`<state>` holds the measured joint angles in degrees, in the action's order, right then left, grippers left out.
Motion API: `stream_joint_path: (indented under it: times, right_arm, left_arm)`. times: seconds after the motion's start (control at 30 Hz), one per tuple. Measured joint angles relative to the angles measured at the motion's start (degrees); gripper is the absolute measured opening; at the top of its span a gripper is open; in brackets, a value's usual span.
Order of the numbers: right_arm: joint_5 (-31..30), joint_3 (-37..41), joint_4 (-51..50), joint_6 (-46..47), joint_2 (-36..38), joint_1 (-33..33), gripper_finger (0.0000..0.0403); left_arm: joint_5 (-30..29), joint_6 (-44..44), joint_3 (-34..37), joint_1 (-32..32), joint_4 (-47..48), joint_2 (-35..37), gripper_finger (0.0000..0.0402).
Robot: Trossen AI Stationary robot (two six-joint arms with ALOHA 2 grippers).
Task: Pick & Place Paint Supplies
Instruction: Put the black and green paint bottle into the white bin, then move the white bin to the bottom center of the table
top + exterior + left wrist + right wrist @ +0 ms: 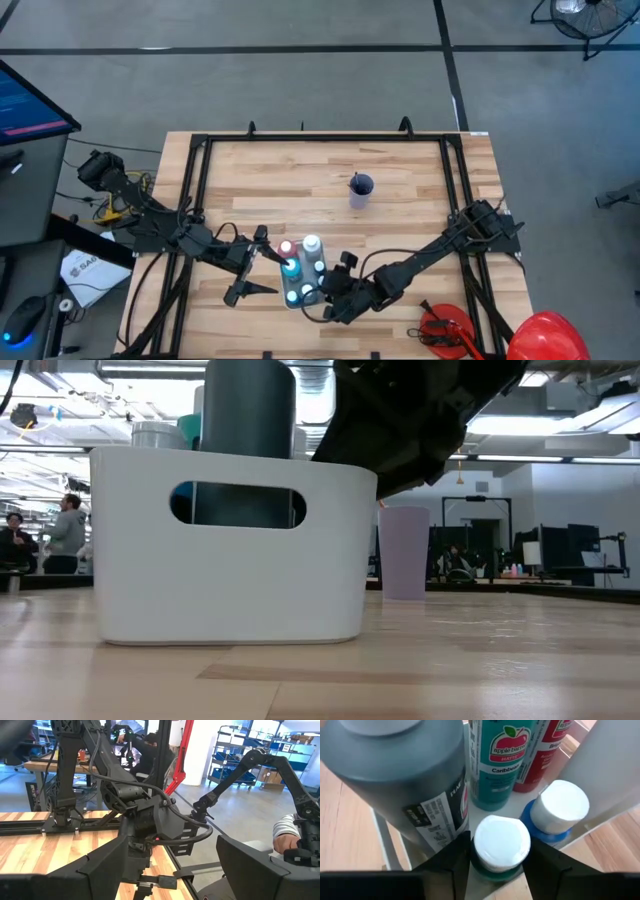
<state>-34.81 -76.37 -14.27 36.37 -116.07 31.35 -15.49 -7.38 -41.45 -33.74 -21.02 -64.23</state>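
The wooden table (pixel 330 190) holds a white bin (pixel 230 550) near its front edge, between the two arms, and a lilac cup (pixel 361 189) stands well apart toward the far side. The right arm (pixel 440 250) reaches in low from the right, elbow out by the table's frame, wrist bent down over the bin's near corner. The left arm (pixel 190 240) stretches in from the left and stops just beside the bin, its gripper (pixel 262 262) with fingers spread wide and nothing between them. In the bin the paint bottles stand upright and packed together: a grey bottle (pixel 400 775), a teal bottle (pixel 502 755), a red bottle (pixel 542 750), a blue one with a white cap (pixel 559 807). The right gripper (pixel 501 857) is down inside the bin, its fingers (pixel 452 862) close on either side of a green bottle's white cap (pixel 502 841), pinching it.
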Motion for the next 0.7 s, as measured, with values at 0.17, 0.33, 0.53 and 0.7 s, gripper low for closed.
stream_joint_path:
  times: [0.17, 0.33, 0.53, 0.7]
  right_arm:
    - [0.6, 0.1, -0.5, 0.7, 0.0, 0.0, 0.0169]
    - [0.8, 0.1, -0.7, 1.4, 0.0, -0.1, 0.0215]
    - [0.7, 0.2, -0.5, 2.2, 0.0, -0.1, 0.0255]
    - [0.8, 0.3, -0.8, 2.1, 0.7, 0.1, 0.0260]
  left_arm:
    - [0.0, 0.0, 0.0, 0.0, 0.0, 0.0, 0.0297]
    - [0.0, 0.0, 0.0, 0.0, 0.0, 0.0, 0.0297]
    - [0.0, 0.0, 0.0, 0.0, 0.0, 0.0, 0.0297]
    - [0.3, 0.0, 0.0, 0.0, 0.0, 0.0, 0.0297]
